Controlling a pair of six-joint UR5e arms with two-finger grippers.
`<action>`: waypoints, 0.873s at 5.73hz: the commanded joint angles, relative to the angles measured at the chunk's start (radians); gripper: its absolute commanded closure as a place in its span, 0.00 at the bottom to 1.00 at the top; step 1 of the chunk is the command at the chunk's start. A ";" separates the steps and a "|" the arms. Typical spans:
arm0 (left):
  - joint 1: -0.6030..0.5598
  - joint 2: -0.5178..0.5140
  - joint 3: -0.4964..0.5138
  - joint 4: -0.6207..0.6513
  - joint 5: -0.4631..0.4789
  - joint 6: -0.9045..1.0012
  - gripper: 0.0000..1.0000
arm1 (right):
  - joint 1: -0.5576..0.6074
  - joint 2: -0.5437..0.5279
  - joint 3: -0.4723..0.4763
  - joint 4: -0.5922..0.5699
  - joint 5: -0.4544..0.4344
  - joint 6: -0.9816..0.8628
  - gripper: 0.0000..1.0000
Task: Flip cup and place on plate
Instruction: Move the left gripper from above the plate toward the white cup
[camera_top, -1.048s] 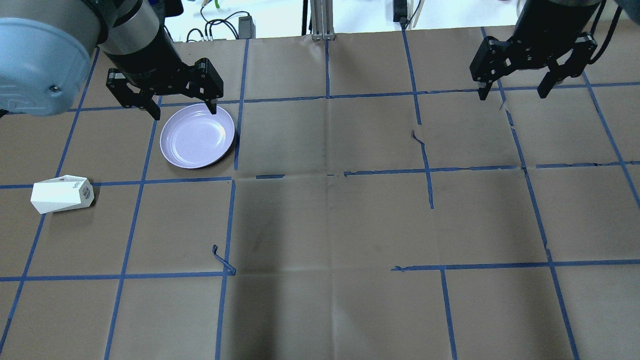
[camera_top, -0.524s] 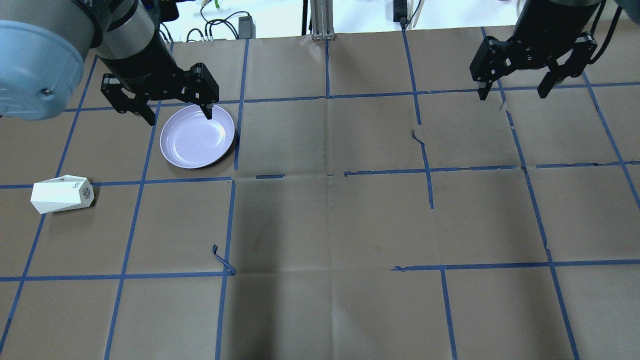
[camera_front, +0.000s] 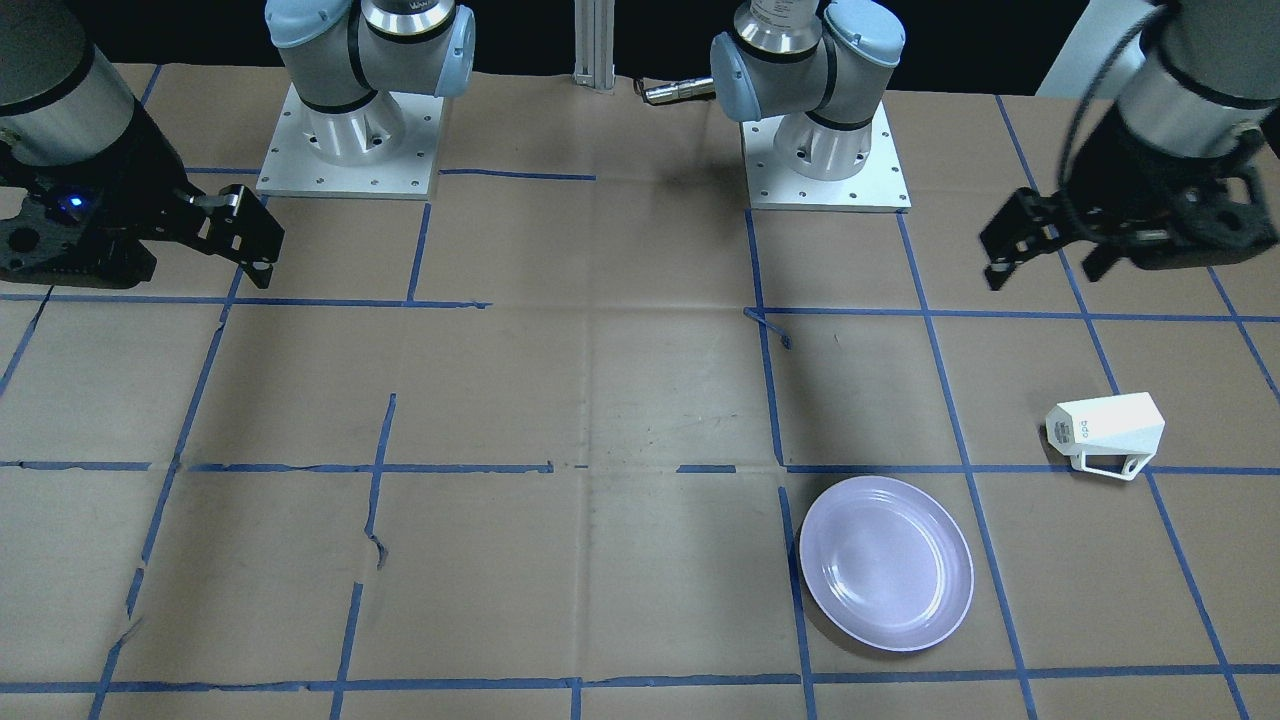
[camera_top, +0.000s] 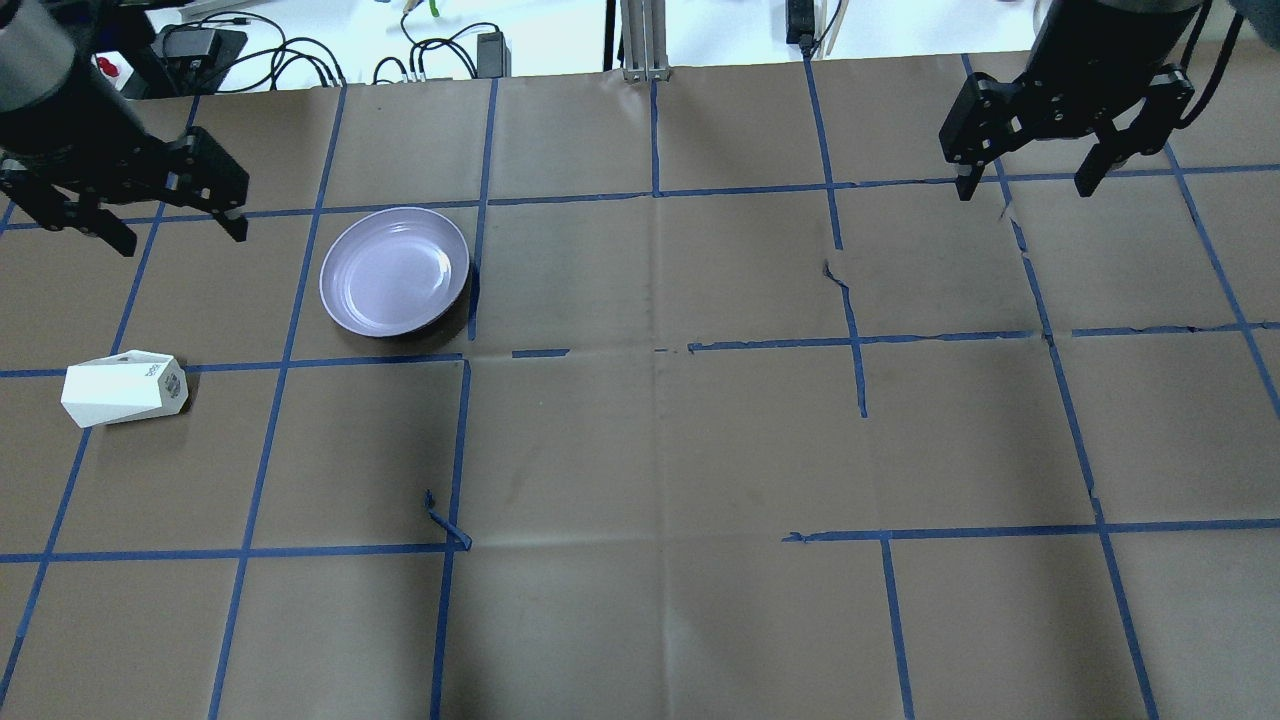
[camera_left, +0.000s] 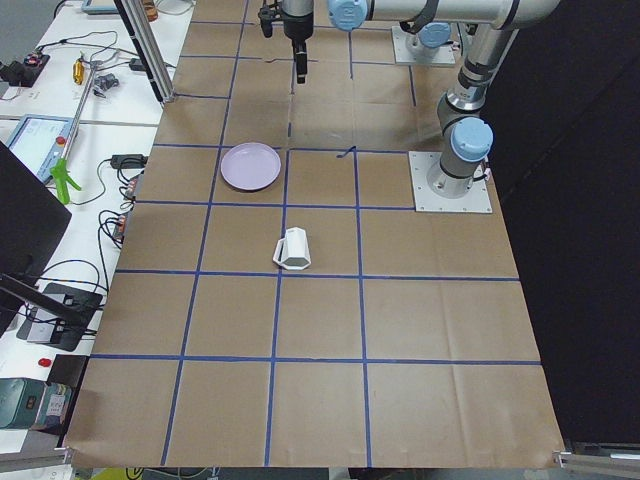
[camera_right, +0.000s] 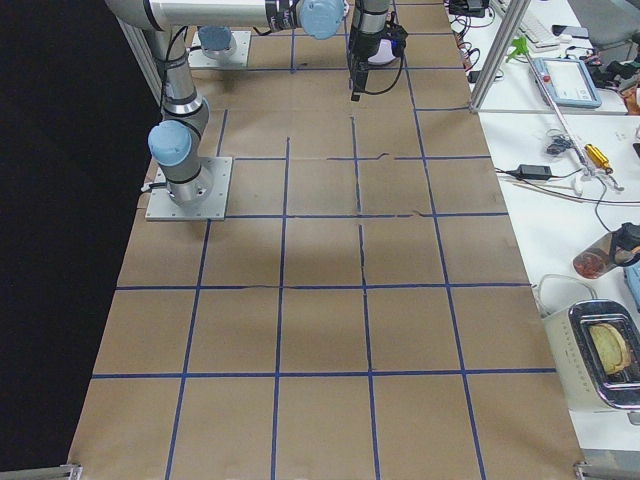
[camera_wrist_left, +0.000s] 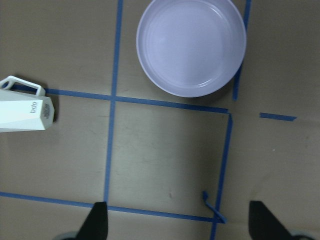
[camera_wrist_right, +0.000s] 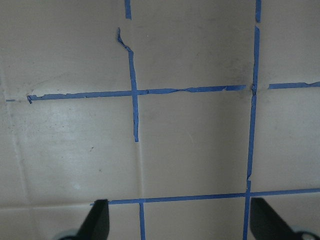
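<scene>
The small white faceted cup (camera_top: 125, 387) lies on its side near the round glossy lavender plate (camera_top: 395, 270) — unflipped, ungrasped. The left gripper (camera_top: 180, 235) hovers nearest it, jaws wide and empty, ready to reach; the right gripper (camera_top: 1022, 188) waits likewise, far off.

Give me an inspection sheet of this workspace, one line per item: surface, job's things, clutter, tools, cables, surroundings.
Surface: brown paper with a blue tape grid, torn in places.
Job's things: the cup lies on its side on the robot's left, apart from the plate; the plate holds nothing.
Clutter: one loose tape curl; nothing else seen.
Tools: left tool open and empty, above the paper, beyond the cup; right tool open and empty, far from both things.
Cables: black cables past the table's far edge.
Surroundings: side bench with hand tools and devices.
</scene>
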 joint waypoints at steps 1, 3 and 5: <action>0.315 -0.050 0.027 0.013 -0.006 0.438 0.01 | 0.000 0.000 0.000 0.000 0.000 0.000 0.00; 0.516 -0.186 0.116 0.080 -0.009 0.707 0.01 | 0.000 0.000 0.000 0.000 0.000 0.000 0.00; 0.566 -0.265 0.185 0.071 -0.018 0.751 0.01 | 0.000 0.000 0.000 0.000 0.000 0.000 0.00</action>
